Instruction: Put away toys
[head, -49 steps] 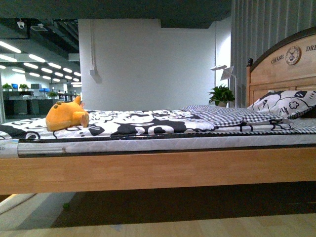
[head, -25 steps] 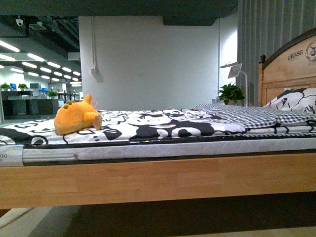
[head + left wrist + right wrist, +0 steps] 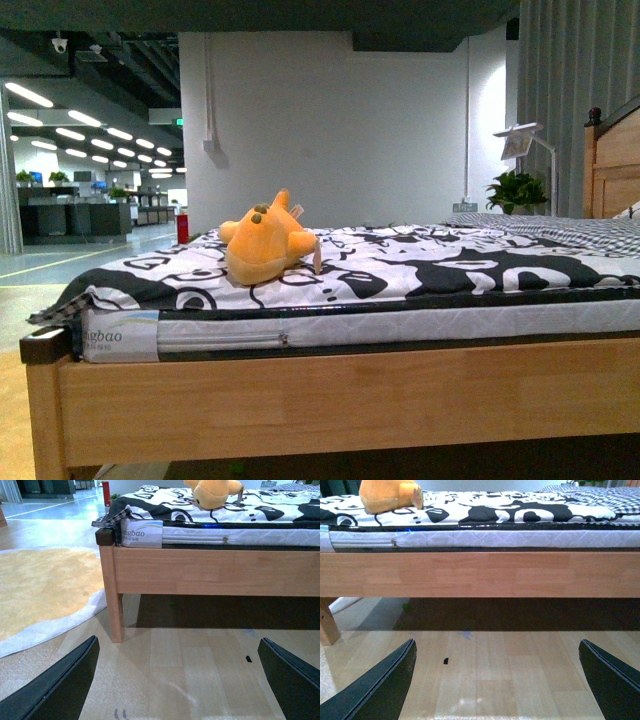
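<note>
We judge this the approach step: the plush toy [image 3: 265, 243] lies left of centre in the front view, on the bed [image 3: 340, 395]. Our left tool [image 3: 179, 680] and right tool [image 3: 497, 680] are spread wide, empty; next, one must rise and reach it.

Orange-yellow plush toy [image 3: 265, 238] lying on a wooden-framed bed.
The toy rests on a black-and-white patterned sheet [image 3: 450, 268] toward the end away from the headboard [image 3: 612, 160], with 1 pale tag hanging at its side. Under the sheet, a white mattress [image 3: 400, 322] sits on the pale wood rail. Farther back lies a checked blanket [image 3: 575, 232]; 1 potted plant [image 3: 516, 190] and 1 white lamp [image 3: 520, 142] stand before the white wall [image 3: 340, 130].
</note>
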You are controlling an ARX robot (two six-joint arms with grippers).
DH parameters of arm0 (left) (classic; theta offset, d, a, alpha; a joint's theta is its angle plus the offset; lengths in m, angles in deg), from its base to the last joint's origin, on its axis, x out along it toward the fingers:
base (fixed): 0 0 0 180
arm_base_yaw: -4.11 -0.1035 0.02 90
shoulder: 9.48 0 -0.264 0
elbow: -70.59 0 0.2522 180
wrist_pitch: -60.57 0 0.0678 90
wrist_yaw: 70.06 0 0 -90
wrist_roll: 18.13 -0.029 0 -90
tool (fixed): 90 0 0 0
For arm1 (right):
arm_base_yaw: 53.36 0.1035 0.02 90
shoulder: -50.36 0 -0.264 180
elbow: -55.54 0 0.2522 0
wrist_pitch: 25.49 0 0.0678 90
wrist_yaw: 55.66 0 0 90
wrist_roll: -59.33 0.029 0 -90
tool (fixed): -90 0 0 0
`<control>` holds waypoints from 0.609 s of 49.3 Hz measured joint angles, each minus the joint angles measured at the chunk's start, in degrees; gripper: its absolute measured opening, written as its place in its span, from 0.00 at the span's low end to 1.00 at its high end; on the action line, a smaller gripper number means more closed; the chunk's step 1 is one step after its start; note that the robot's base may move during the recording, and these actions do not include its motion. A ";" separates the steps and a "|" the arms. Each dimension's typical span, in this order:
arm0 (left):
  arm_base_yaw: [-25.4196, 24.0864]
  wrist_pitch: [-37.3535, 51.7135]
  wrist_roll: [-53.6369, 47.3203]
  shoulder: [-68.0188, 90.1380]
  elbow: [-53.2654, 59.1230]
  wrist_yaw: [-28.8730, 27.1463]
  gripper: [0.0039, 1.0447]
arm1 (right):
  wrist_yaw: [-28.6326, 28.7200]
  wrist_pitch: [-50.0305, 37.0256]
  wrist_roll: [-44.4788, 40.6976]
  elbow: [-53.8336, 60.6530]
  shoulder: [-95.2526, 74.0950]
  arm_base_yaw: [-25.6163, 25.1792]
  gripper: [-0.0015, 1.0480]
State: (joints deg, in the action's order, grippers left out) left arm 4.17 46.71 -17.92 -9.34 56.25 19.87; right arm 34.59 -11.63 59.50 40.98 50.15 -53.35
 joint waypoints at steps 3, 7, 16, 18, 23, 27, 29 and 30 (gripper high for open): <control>0.00 0.00 0.02 0.00 0.00 0.02 0.94 | 0.00 0.00 0.00 0.00 0.00 0.00 0.94; 0.00 0.00 0.00 0.00 0.00 0.02 0.94 | -0.02 0.00 -0.02 0.00 0.00 0.00 0.94; 0.00 0.00 0.00 0.00 0.00 0.02 0.94 | 0.00 0.00 0.00 0.00 0.04 0.00 0.94; 0.00 0.00 0.02 0.00 0.00 0.02 0.94 | -0.02 0.00 0.00 0.00 0.07 0.00 0.94; 0.00 0.00 0.00 0.00 0.00 0.04 0.94 | -0.02 0.00 0.00 0.00 0.07 0.00 0.94; 0.00 0.00 0.02 0.00 0.00 0.04 0.94 | -0.02 0.00 0.00 0.00 0.07 0.00 0.94; 0.00 0.00 0.00 0.00 0.00 0.04 0.94 | -0.02 0.00 0.00 0.00 0.07 0.00 0.94; 0.00 0.00 0.00 0.00 0.00 0.04 0.94 | -0.04 0.00 0.00 0.00 0.07 0.00 0.94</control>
State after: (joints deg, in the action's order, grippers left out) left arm 4.17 46.71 -17.92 -9.34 56.25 19.91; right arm 34.55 -11.63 59.50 40.98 50.22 -53.35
